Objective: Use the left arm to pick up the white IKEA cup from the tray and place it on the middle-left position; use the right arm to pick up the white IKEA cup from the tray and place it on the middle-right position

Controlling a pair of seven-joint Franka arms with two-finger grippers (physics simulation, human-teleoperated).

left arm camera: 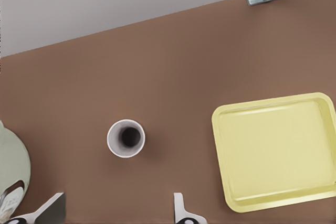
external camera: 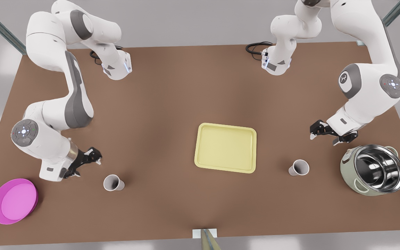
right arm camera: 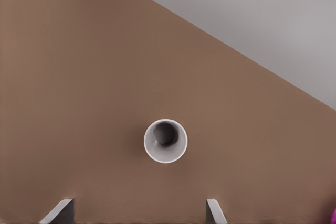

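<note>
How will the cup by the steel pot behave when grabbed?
Cup stands upright, tall, narrow: likely tips if pushed high. Smooth tapered wall may slip in the open left gripper beside it. Looks rigid, light. Right gripper hovers open near the other cup.

My left tool [external camera: 322, 136] hangs off its bent arm on the front view's right, fingers [left arm camera: 179, 206] spread wide and holding nothing. My right tool [external camera: 88, 163] sits low on the front view's left, fingers [right arm camera: 215, 211] likewise spread apart, nothing between them.

A brown table [external camera: 172, 97] stands on pale grey floor [external camera: 193, 24] (2 metal struts behind).
</note>
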